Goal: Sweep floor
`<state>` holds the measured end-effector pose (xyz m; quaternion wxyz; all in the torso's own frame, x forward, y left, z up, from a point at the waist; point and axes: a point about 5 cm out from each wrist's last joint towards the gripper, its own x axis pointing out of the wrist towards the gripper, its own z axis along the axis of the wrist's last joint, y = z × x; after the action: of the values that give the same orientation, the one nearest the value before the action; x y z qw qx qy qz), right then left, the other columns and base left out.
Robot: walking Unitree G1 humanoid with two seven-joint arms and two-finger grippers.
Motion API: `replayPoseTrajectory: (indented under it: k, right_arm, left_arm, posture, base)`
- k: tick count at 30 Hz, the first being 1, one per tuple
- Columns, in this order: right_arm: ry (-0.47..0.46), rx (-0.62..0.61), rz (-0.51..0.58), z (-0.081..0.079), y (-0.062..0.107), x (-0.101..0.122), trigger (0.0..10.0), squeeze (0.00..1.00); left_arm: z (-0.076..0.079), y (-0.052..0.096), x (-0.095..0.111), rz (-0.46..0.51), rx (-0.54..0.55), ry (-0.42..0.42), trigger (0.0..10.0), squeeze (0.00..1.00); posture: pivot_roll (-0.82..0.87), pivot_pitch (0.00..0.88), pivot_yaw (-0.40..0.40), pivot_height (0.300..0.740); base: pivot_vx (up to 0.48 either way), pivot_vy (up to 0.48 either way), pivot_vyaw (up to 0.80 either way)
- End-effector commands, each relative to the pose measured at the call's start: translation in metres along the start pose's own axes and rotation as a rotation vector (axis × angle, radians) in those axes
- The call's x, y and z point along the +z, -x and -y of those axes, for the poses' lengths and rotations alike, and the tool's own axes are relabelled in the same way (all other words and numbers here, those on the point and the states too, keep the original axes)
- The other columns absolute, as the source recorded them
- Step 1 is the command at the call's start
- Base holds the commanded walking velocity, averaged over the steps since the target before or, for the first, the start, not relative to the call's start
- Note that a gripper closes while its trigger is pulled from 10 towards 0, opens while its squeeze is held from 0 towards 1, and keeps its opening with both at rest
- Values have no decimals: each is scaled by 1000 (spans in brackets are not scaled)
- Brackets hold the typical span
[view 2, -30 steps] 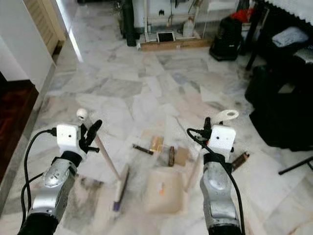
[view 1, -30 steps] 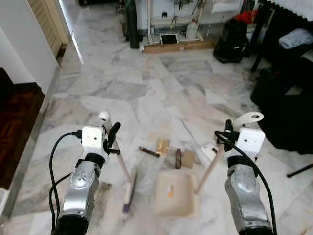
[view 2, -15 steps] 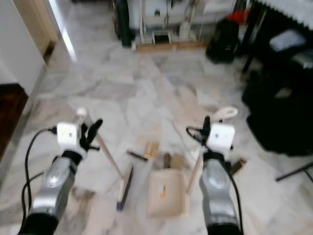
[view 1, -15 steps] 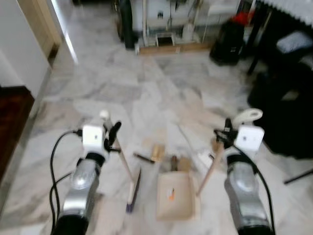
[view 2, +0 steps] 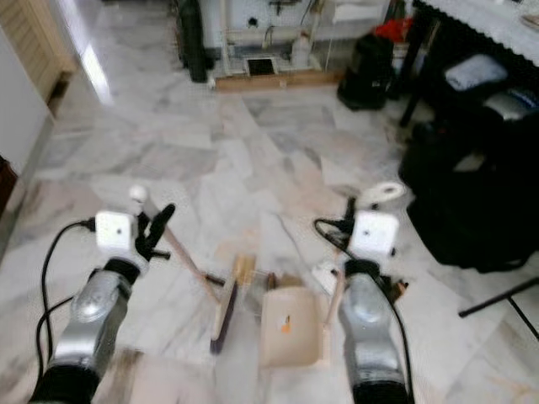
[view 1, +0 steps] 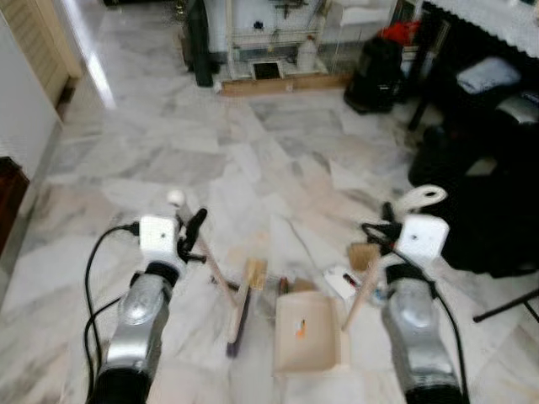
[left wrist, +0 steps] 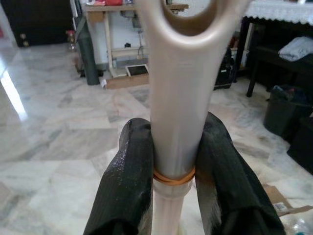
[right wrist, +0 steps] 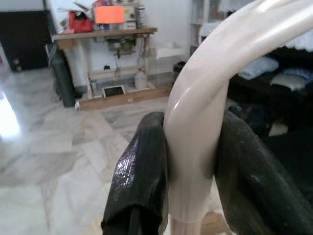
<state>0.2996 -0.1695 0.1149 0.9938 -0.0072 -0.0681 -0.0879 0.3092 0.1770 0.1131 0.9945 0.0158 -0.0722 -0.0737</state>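
Marble floor (view 1: 253,160): my left hand (left wrist: 171,161) clenched on broom (view 1: 239,305); right hand (right wrist: 190,161) grips dustpan (view 1: 307,332) handle.

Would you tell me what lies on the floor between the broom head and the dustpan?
In the left eye view, a small dark piece of litter lies on the marble between the broom head and the dustpan, near the pan's far edge; a clear plastic piece and a tan piece of litter also lie there, by the broom head.

Cream dustpan (view 1: 308,332), tan-handled broom (view 1: 238,305), grey-veined white marble floor (view 1: 253,160).
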Motion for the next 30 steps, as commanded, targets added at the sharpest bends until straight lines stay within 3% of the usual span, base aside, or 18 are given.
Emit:
replayPoseTrajectory:
  k: [1,5,18,30]
  right_arm:
    - [-1,-17,28,5,-2,6,10000,0]
    - [-3,-17,34,6,-2,7,10000,0]
    - [1,-17,38,6,-1,7,10000,0]
    - [6,-24,41,7,-1,8,10000,0]
  left_arm:
    - [4,-3,8,43,-14,-5,10000,0]
    - [3,-3,9,43,-13,-7,10000,0]
    - [3,-5,11,54,-6,-1,10000,0]
    - [3,-9,-6,-45,-44,-3,10000,0]
  posture:
    - [-19,74,11,740]
    - [-18,77,11,740]
    - [-18,86,9,740]
    - [-20,90,12,740]
  base:
    - [270,0,-788]
    - [269,0,-788]
    - [39,0,0]
    - [0,0,0]
